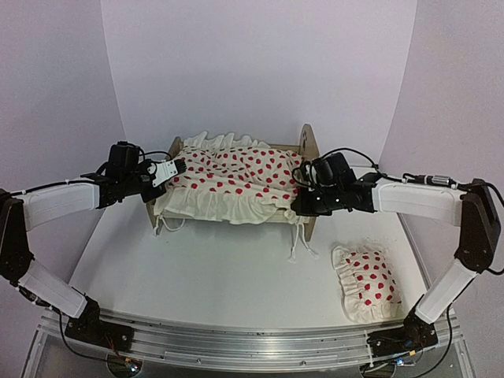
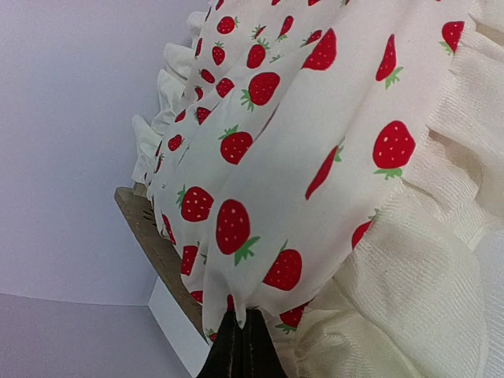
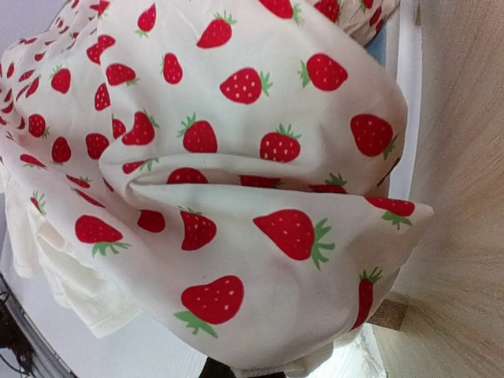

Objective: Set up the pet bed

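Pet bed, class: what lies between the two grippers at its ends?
The top view shows the cream strawberry-print blanket draped over the pet bed, spanning the stretch between the left gripper and the right gripper; each is shut on its edge.

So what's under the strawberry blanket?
The plywood pet bed: its end boards stick out past the strawberry blanket, and a blue sliver, probably the mattress, shows in the right wrist view. The rest of the mattress is covered.

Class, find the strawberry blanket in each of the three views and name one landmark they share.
Top external: blanket centre, spread over the pet bed.
Left wrist: fills the upper right.
Right wrist: fills most of the frame.
Shared landmark: the pet bed's plywood, lower left, then right edge.
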Controlling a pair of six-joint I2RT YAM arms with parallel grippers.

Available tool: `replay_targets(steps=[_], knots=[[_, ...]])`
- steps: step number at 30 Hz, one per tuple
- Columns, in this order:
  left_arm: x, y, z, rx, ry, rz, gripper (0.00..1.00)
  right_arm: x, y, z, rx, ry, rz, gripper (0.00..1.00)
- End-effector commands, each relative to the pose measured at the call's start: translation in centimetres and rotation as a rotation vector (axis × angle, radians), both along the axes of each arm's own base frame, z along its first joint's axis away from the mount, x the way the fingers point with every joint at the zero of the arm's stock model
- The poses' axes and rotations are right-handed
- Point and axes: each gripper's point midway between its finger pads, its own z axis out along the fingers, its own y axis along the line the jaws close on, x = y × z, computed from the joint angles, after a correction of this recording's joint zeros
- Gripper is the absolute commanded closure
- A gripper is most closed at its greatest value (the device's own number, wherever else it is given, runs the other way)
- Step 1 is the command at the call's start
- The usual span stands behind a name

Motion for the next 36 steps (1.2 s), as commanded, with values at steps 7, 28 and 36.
replay_targets(steps=[7, 28, 36], knots=[[0.3, 2.5, -0.4, 0.011, 0.000, 0.039, 1.00, -7.2, 0.3, -0.4, -0.078, 0.338, 0.449, 1.00], [-1.3, 1.0, -1.4, -0.033, 0.086, -0.071, 0.93, -5.0, -2.8, -2.2, -0.108, 0.397, 0.264, 0.70], [-7.5, -1.9, 1.8, -0.133, 0.147, -0.329, 0.40, -7.2, 1.1, 7.9, 0.145, 0.244, 0.490, 0.51]])
